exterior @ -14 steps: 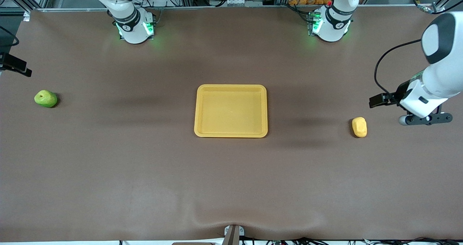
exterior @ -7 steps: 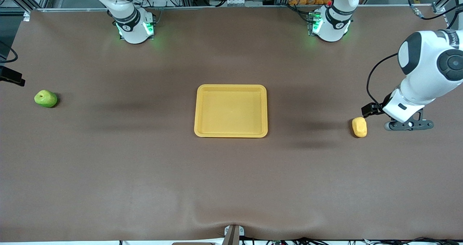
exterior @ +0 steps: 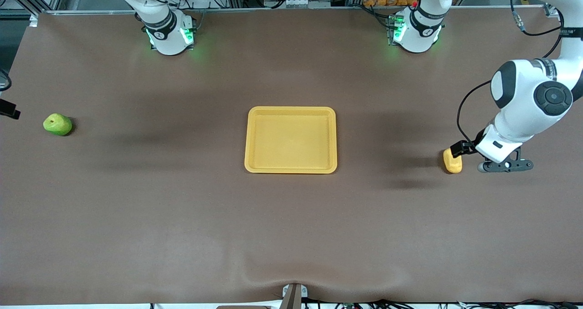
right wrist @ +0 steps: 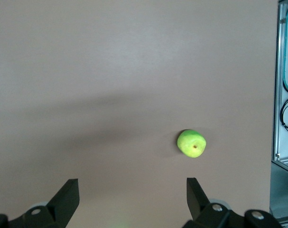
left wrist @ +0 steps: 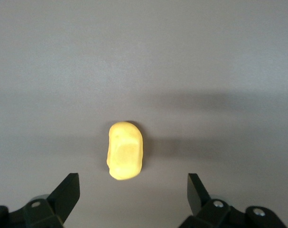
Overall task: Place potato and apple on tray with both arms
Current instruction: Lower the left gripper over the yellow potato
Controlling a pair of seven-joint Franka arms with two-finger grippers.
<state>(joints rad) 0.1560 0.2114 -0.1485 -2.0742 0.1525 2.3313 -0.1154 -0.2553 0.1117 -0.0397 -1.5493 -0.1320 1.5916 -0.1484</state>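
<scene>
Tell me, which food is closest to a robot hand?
The potato. The open left gripper hangs right beside it at the left arm's end. The apple sits alone on the table, the right gripper out of the front view.

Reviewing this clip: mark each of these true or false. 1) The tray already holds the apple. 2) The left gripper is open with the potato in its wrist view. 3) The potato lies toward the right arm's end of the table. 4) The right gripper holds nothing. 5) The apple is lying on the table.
1) False: the tray is empty; the apple lies toward the right arm's end.
2) True: the left gripper is open above the potato.
3) False: it lies toward the left arm's end.
4) True: the right gripper is open and empty.
5) True.
</scene>
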